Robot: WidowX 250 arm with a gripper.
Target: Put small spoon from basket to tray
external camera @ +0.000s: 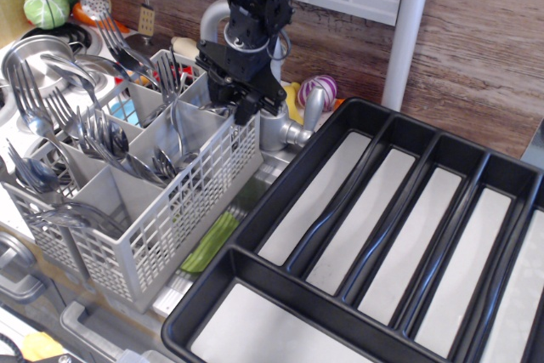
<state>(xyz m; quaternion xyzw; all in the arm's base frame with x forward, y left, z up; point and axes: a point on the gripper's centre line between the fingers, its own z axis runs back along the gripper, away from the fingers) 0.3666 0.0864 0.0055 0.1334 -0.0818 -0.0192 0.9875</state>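
The light grey lattice basket [170,210] stands at the left, full of forks and spoons. My black gripper [234,106] reaches down into the top of its back right compartment. Its fingers are drawn close together around the upper end of the small spoon [227,111], which barely shows between them. The rest of the spoon is hidden inside the compartment. The large black tray [280,178], with long pale-bottomed compartments, lies to the right of the basket. Its compartments hold nothing.
Long-tined forks [51,112] and larger spoons stick up from the basket's left compartments. A steel faucet piece [285,132] and a red onion [321,89] sit just behind, between basket and tray. A green item [208,244] lies below the basket. A pot [34,53] stands far left.
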